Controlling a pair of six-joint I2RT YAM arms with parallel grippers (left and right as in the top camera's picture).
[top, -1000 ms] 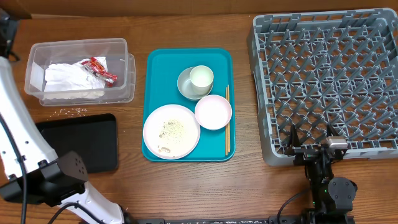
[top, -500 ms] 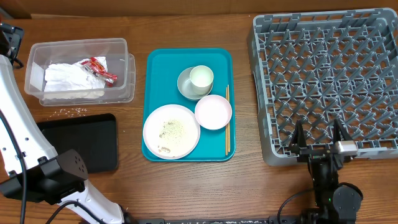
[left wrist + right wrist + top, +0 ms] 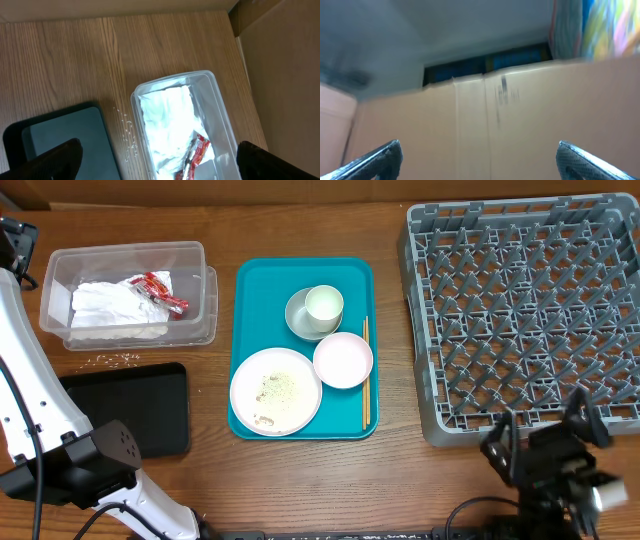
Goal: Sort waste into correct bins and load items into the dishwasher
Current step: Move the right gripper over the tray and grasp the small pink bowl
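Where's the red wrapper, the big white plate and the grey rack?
red wrapper (image 3: pixel 158 290), overhead view, on its red middle.
big white plate (image 3: pixel 240 387), overhead view, on its bare left rim.
grey rack (image 3: pixel 440 428), overhead view, on its front wall.

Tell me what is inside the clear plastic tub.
The clear tub holds crumpled white napkins with a red-and-white wrapper lying on them. Anything beneath the napkins is covered.

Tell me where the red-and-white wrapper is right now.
Overhead view, upper left: the wrapper lies inside the clear tub, against the crumpled napkins, left of the teal tray.
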